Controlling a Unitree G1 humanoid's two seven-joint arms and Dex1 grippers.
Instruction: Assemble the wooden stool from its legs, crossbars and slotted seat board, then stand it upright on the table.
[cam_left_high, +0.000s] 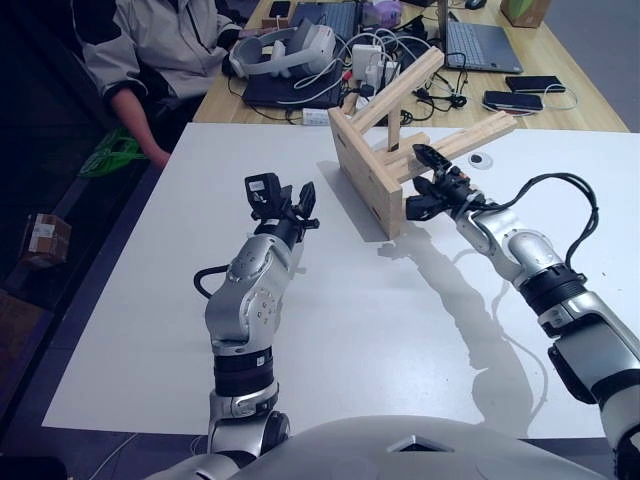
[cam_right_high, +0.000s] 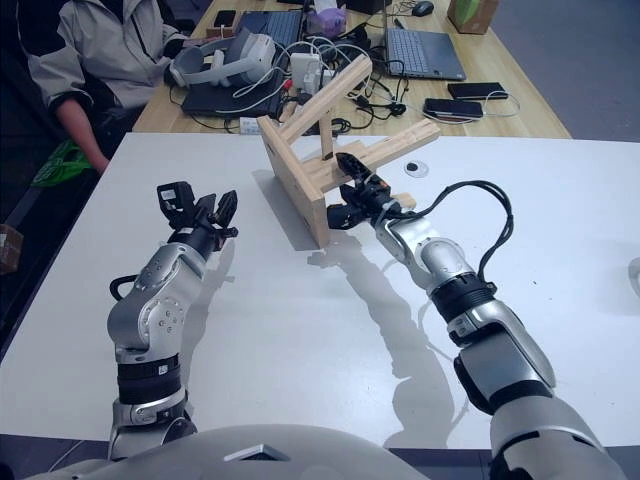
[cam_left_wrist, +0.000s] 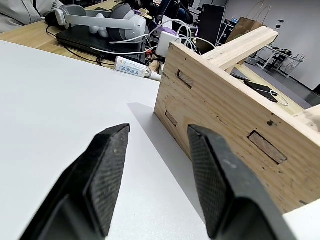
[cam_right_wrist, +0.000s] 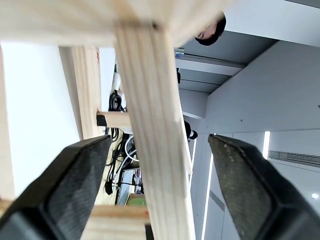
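The wooden stool lies on its side on the white table, toward the back. Its slotted seat board stands on edge, and its legs point to the back right, joined by a short crossbar. My right gripper is open and straddles the near upper leg close to the seat board, with a gap on each side of the wood. My left gripper is open with nothing between its fingers, just left of the seat board and well above the table.
Behind the table, a wooden desk holds a headset, laptops, phones and cables. A person sits at the back left. A small round disc lies on the table right of the stool. The near half of the table offers free room.
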